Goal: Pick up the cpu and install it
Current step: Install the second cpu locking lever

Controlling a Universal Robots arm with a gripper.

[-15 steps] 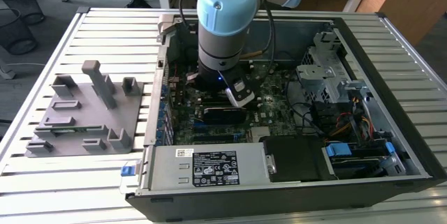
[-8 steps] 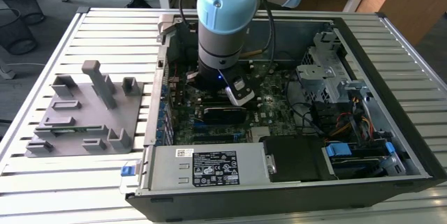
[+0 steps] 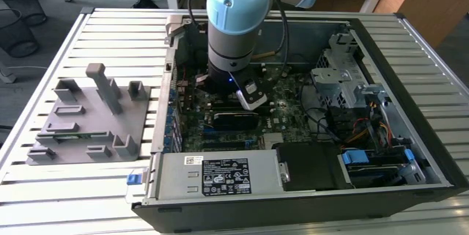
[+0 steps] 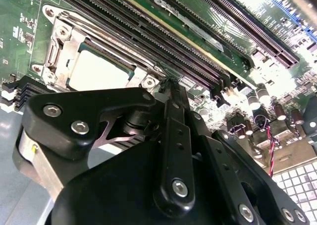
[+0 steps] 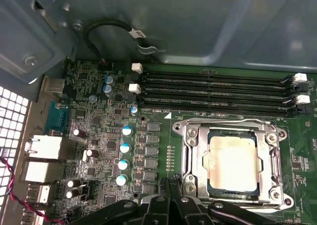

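The cpu, a silver-topped square chip, lies flat in the motherboard socket inside its metal frame; it shows in both wrist views. My gripper hovers a little above the board just beside the socket, off the cpu, with its black fingertips pressed together and nothing between them. In the exterior view the arm reaches straight down into the open computer case over the motherboard.
Empty memory slots run along one side of the socket. Capacitors and rear ports lie beside the gripper. A power supply, drive cage and cables crowd the case. A grey parts fixture sits at the exterior view's left.
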